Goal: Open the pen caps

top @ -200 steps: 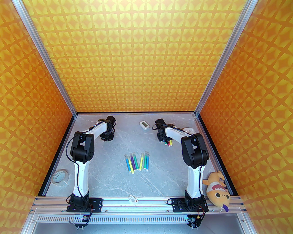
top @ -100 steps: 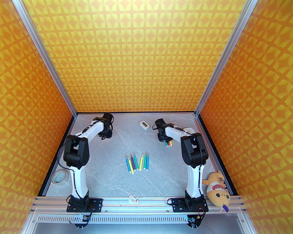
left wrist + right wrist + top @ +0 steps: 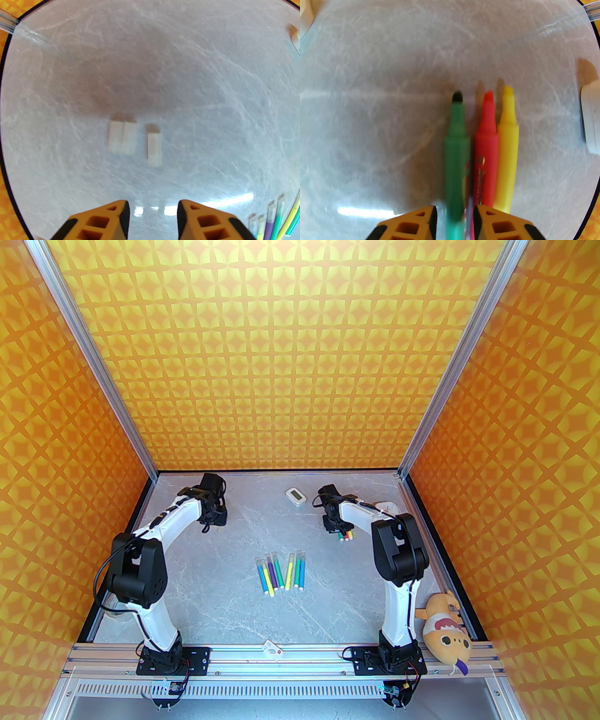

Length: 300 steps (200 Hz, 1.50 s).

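Observation:
Three loose pale pen caps lie on the marble table (image 3: 211,93) ahead of my left gripper (image 3: 152,211): two touching side by side (image 3: 122,138) and one to their right (image 3: 154,148). That gripper is open with nothing between its fingers; in the top view it sits at the back left (image 3: 213,521). My right gripper (image 3: 455,218) (image 3: 338,533) hovers open over the rear of an uncapped green pen (image 3: 456,150), with small gaps on both sides. Uncapped red (image 3: 486,150) and yellow (image 3: 507,150) pens lie beside it. Several capped pens (image 3: 281,573) lie in a row mid-table.
A small white timer (image 3: 295,496) sits at the back centre. A plush toy (image 3: 445,629) lies at the near right edge, and a tape roll (image 3: 115,610) peeks out behind the left arm's elbow. A white tag (image 3: 272,648) rests on the front rail.
The left arm's elbow swung out to the left and nearer, and its gripper drifted back-left while its jaws widened. The right gripper stayed over the uncapped pens and its jaws widened.

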Tool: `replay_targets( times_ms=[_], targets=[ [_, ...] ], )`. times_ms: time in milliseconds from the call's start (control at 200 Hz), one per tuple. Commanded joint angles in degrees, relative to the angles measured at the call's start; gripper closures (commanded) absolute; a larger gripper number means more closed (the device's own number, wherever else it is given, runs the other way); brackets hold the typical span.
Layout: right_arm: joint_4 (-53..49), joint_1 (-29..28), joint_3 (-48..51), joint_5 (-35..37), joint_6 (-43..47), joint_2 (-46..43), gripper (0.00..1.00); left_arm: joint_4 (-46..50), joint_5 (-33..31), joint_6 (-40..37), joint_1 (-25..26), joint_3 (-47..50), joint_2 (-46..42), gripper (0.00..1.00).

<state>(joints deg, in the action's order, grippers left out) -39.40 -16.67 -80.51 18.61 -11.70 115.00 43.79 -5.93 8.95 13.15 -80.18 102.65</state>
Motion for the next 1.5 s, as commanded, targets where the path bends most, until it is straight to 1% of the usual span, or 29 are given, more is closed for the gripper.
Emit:
replay_targets(
  times_ms=[0, 55, 75, 235, 355, 505, 605, 720, 1020, 1180, 1495],
  targets=[
    [3.7, -0.9, 4.5, -4.5, -1.5, -7.6, 0.62, -5.6, 5.1, 1.6, -0.4, 4.3, -3.8, 0.60],
    [4.6, -1.6, 6.7, -6.0, -2.2, -10.0, 0.61, -7.7, 6.6, 1.9, -0.4, 7.0, -5.2, 0.60],
    [4.6, -2.0, 7.5, -6.4, -2.4, -11.0, 0.61, -8.4, 7.0, 1.9, -0.4, 8.0, -5.8, 0.58],
    [4.2, -6.8, 12.2, -6.8, -4.4, -16.4, 0.58, -14.4, 11.8, 2.3, -0.4, 14.4, -9.5, 0.53],
    [3.9, -10.4, 15.4, -9.0, -6.8, -19.2, 0.58, -18.8, 14.3, 2.3, -0.4, 19.0, -12.3, 0.42],
    [5.4, -13.8, 20.2, -13.3, -11.4, -22.3, 0.57, -23.2, 16.0, 2.2, -0.5, 23.8, -15.8, 0.24],
    [5.8, -16.4, 22.8, -14.7, -14.2, -23.5, 0.57, -25.6, 16.8, 2.5, -0.6, 26.4, -17.8, 0.18],
    [4.8, -18.3, 24.5, -15.0, -16.2, -24.3, 0.57, -27.5, 17.1, 2.9, -0.8, 28.1, -19.4, 0.16],
    [4.5, -21.2, 25.9, -19.4, -21.2, -24.3, 0.58, -30.3, 17.0, 3.1, -1.4, 29.9, -21.1, 0.16],
    [6.3, -21.9, 26.2, -20.9, -22.7, -23.5, 0.59, -31.7, 17.0, 3.3, -1.5, 30.8, -21.0, 0.16],
    [6.5, -22.3, 25.7, -21.4, -23.1, -20.3, 0.62, -31.2, 17.0, 2.7, -1.5, 30.6, -20.2, 0.16]
  ],
)
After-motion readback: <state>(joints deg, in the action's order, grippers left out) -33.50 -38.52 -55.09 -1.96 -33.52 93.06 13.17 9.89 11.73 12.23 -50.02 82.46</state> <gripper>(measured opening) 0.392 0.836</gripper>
